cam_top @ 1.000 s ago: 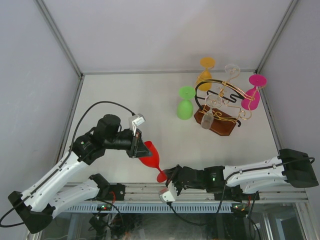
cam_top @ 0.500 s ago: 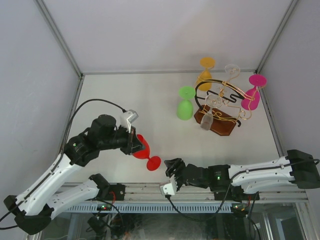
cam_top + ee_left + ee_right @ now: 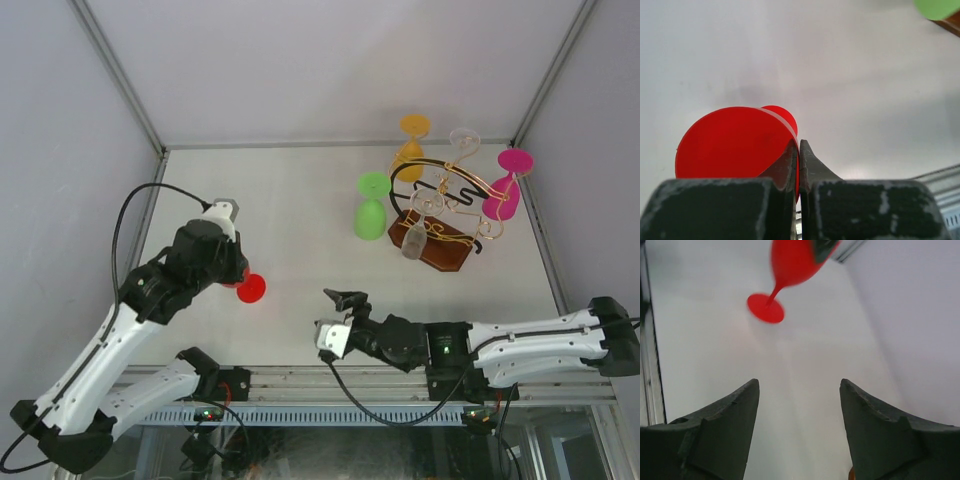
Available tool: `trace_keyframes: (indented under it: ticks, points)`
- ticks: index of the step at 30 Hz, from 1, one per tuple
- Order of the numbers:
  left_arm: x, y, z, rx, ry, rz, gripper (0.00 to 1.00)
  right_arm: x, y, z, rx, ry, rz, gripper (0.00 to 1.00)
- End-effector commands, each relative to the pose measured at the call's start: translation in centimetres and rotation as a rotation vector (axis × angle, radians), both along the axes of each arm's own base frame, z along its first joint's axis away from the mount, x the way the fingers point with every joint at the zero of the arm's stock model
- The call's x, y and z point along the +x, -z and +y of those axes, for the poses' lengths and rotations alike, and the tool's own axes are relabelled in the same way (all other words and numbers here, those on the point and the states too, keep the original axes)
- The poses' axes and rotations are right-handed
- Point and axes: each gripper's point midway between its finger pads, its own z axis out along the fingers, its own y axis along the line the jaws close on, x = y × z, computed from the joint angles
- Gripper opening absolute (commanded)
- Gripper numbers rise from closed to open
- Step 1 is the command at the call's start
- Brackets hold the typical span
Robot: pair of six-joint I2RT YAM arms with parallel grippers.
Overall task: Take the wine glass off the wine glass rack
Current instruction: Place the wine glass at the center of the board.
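The left gripper [image 3: 799,149] is clamped on the bowl of the red wine glass [image 3: 732,142]; the right gripper [image 3: 799,386] has released its foot, jaws now apart. The glass, carried to the near left, hangs well apart from the wine glass rack [image 3: 438,250] at far right. Handover judged complete; only set-down remains.

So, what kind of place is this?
Probably a robot test cell: a white table boxed in by plain walls, a left arm and right arm bolted to a metal rail, and a wine glass rack as a prop.
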Motion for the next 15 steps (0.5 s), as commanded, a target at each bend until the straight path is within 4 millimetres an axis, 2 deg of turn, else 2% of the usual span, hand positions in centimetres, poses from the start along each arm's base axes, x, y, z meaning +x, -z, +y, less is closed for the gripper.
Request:
trace_keyframes:
  ticks: [1, 4, 6, 9, 11, 15]
  points:
    - [3.0, -1.5, 1.8, 0.034, -0.126, -0.048, 0.0, 1.3, -10.0, 0.3, 0.4, 0.179, 0.165, 0.68]
    - [4.4, -1.2, 1.6, 0.049, -0.148, -0.043, 0.0, 2.2, -13.1, -0.8, 0.531, 0.294, 0.304, 0.77]
    - [5.4, -1.0, 1.1, 0.054, -0.153, -0.042, 0.0, 2.8, -15.3, -1.6, 0.589, 0.348, 0.415, 0.8]
    - [7.1, -0.5, 0.0, 0.05, -0.147, -0.043, 0.0, 3.7, -16.4, -2.8, 0.614, 0.391, 0.532, 0.81]
    - [7.9, -0.8, -0.5, 0.05, -0.139, -0.043, 0.0, 4.4, -16.9, -3.4, 0.645, 0.371, 0.615, 0.81]
    - [10.2, -0.4, -0.5, 0.094, -0.163, -0.082, 0.0, 5.3, -17.9, -5.2, 0.765, 0.371, 0.818, 0.79]
